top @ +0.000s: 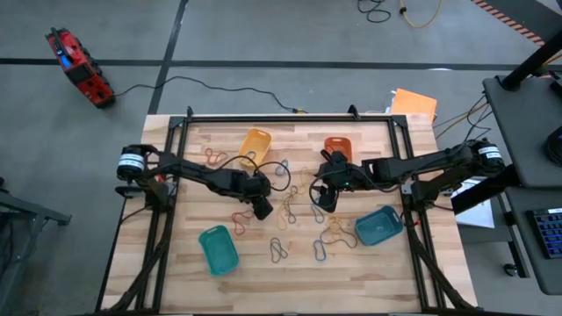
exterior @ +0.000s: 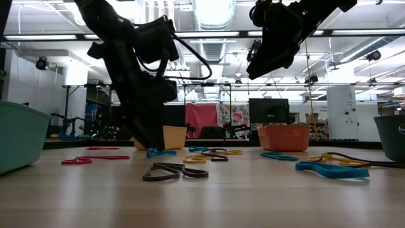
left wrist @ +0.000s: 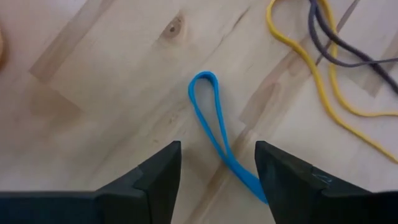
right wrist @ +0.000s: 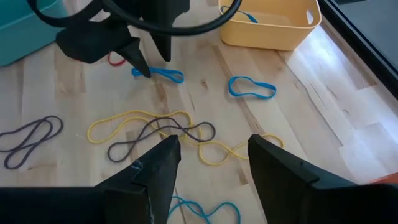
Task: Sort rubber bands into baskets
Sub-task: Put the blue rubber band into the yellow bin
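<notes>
Two fingers of your left gripper stand wide, straddling a blue rubber band lying flat on the table near the yellow basket. Your right gripper hovers open above tangled yellow and grey bands.

Four baskets are set around the middle of the table: a yellow basket and an orange basket at the far side, a teal-green basket and a darker blue-teal basket nearer. Rubber bands in blue, yellow, grey and red are scattered flat between them. A narrow twisted blue band is seen lying on bare wood.
</notes>
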Controlling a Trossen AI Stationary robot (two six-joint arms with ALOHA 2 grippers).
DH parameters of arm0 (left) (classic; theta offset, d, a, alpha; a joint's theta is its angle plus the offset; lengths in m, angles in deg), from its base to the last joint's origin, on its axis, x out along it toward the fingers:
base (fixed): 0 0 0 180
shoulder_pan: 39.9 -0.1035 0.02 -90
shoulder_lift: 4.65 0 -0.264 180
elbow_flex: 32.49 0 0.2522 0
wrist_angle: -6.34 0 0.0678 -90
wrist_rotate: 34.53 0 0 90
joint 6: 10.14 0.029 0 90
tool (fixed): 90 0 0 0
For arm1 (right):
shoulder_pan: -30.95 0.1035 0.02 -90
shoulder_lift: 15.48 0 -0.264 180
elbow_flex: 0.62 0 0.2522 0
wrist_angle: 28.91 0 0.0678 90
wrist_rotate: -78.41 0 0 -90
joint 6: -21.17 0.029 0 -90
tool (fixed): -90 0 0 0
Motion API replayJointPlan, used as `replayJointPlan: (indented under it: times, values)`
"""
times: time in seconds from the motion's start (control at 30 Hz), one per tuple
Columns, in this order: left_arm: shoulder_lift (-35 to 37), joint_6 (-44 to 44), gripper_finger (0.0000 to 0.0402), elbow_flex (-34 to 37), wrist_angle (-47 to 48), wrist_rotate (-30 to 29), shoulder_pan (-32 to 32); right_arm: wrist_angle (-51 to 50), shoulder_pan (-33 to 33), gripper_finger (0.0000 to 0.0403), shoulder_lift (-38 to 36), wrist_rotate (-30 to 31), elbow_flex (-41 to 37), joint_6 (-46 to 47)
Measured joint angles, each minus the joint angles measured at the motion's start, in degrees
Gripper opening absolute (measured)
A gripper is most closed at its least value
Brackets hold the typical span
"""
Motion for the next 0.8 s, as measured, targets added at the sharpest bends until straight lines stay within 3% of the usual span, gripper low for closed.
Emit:
replayJointPlan:
  times: [0.23, 0.47, 0.8]
  values:
    - [-1.8, 0.8, 0.0144, -0.3, 0.1, -0.9, 0.0, 0.0, 0.0, 0.0183, 0.0, 0.0, 0.0, 0.3]
    - [-0.3, 2.6, 0.0016, 0.0, 1.2, -0.5, 0.0, 0.0, 0.0, 0.0185, 0.0, 0.3, 0.0, 0.4]
    - [3.3, 6.6, 0.0000, 0.0, 3.4, 1.5, 0.1, 0.0, 0.0, 0.0185, 0.0, 0.5, 0.0, 0.4]
